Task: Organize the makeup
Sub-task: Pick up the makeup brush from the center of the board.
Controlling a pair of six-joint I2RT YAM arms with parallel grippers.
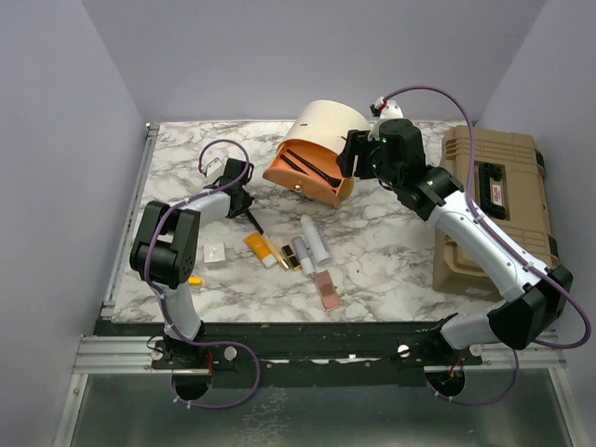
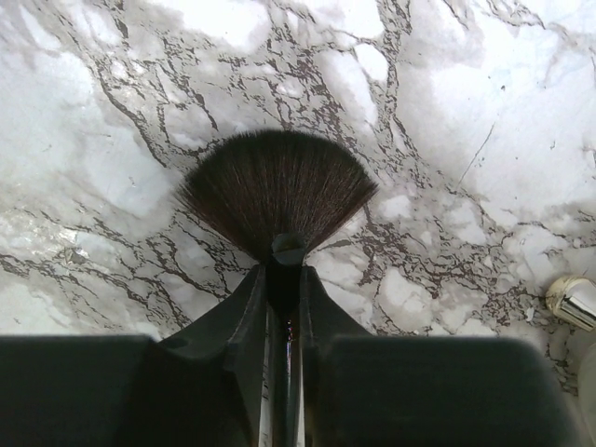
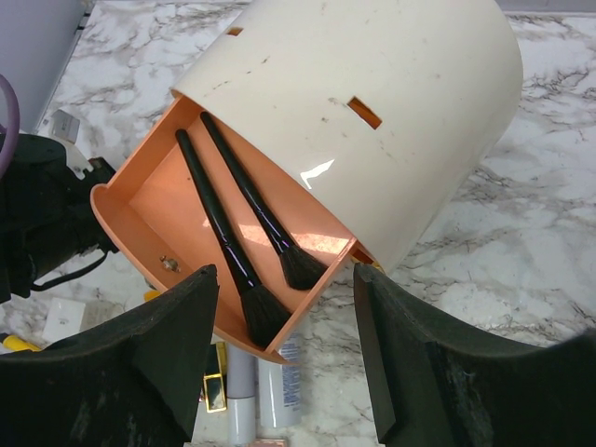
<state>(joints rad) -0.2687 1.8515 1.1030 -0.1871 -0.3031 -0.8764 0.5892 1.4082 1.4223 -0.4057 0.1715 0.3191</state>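
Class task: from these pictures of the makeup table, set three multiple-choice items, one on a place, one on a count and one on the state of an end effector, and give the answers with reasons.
1. Where does the tan toolbox stand on the marble table?
A) its right side
B) its left side
C) its middle

2. How many brushes lie in the orange tray?
A) one
B) two
C) four

3. The left end effector is:
A) open and empty
B) shut on the fan brush
C) out of view

Answers: 1 A, the top view shows it along the right edge. 2 B, the right wrist view shows two dark-handled brushes side by side. 3 B, its fingers pinch the handle just below the bristles.
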